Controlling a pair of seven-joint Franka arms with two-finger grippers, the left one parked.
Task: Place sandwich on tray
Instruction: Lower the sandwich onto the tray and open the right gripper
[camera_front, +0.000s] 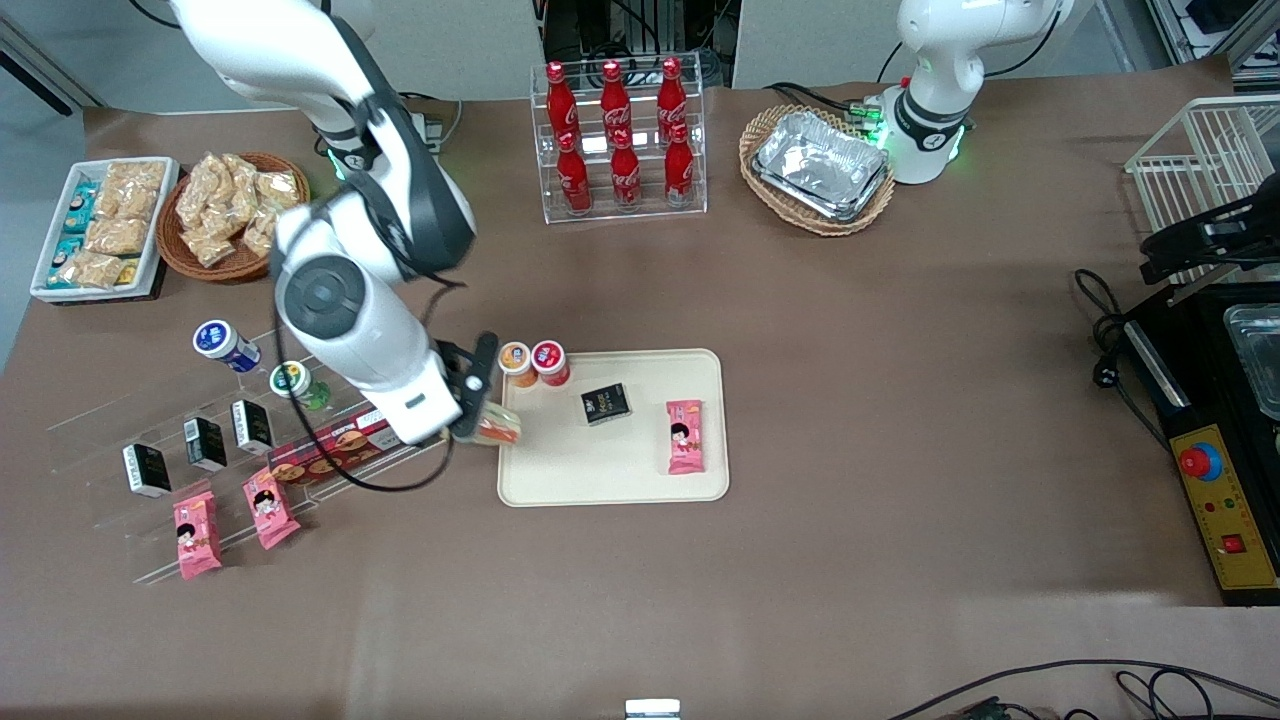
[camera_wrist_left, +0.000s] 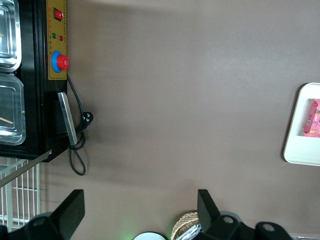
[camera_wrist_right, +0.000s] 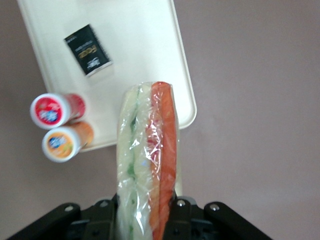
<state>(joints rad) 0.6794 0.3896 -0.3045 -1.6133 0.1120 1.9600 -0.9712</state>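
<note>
1. One sandwich (camera_wrist_right: 147, 165) is up in the air, clamped between the fingers of the right arm's gripper (camera_front: 478, 425), which is closed on its wrapped sides. The clear wrap shows pale bread, a green layer and an orange one.
2. Gripper and sandwich hang right over the tray's (camera_front: 610, 470) edge at the working arm's end; the sandwich tip (camera_front: 497, 431) pokes over the rim there. In the wrist view the tray (camera_wrist_right: 145, 45) lies below the sandwich, with brown table beside it.
3. On the tray sits a small black box (camera_front: 606, 403), and beside it, toward the parked arm's end, a pink snack packet (camera_front: 685, 436) lying flat.
4. Two small cups, an orange-lidded one (camera_front: 515, 359) and a red-lidded one (camera_front: 549, 361), stand touching each other at the tray's corner, farther from the front camera than the gripper. From the wrist camera the red one appears to be on the tray and the orange one at its rim; I cannot tell exactly.
5. Toward the working arm's end, a clear tiered rack (camera_front: 110, 455) holds three black boxes, two more pink packets (camera_front: 197, 535) and two lidded cups.
6. Farther from the camera stands a rack of red cola bottles (camera_front: 620, 135), a wicker basket of foil trays (camera_front: 820, 165) beside it.
</note>
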